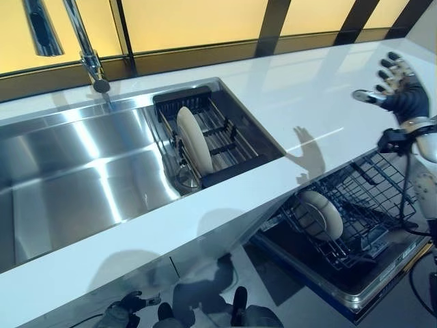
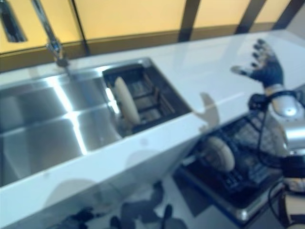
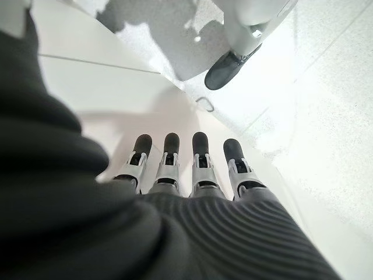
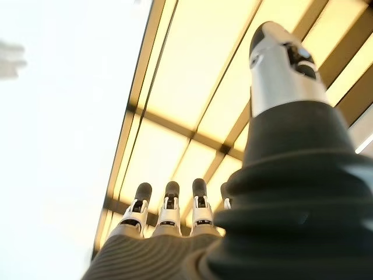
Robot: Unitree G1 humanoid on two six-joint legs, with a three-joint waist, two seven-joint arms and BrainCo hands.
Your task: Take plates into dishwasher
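Observation:
One cream plate (image 1: 194,140) stands on edge in the black rack (image 1: 232,147) inside the steel sink (image 1: 75,171). A second cream plate (image 1: 321,214) stands in the pulled-out dishwasher rack (image 1: 369,198) below the counter at the right. My right hand (image 1: 403,92) is raised above the white counter's right end, over the dishwasher rack, fingers spread and holding nothing; its straight fingers (image 4: 169,213) show in the right wrist view. Low by the cabinet front hangs my left hand (image 1: 126,307), its fingers (image 3: 198,160) straight and empty.
The white counter (image 1: 293,102) runs around the sink, with a chrome tap (image 1: 85,48) at the back left. The open dishwasher door (image 1: 341,280) juts out below the counter's right part. Windows line the back wall.

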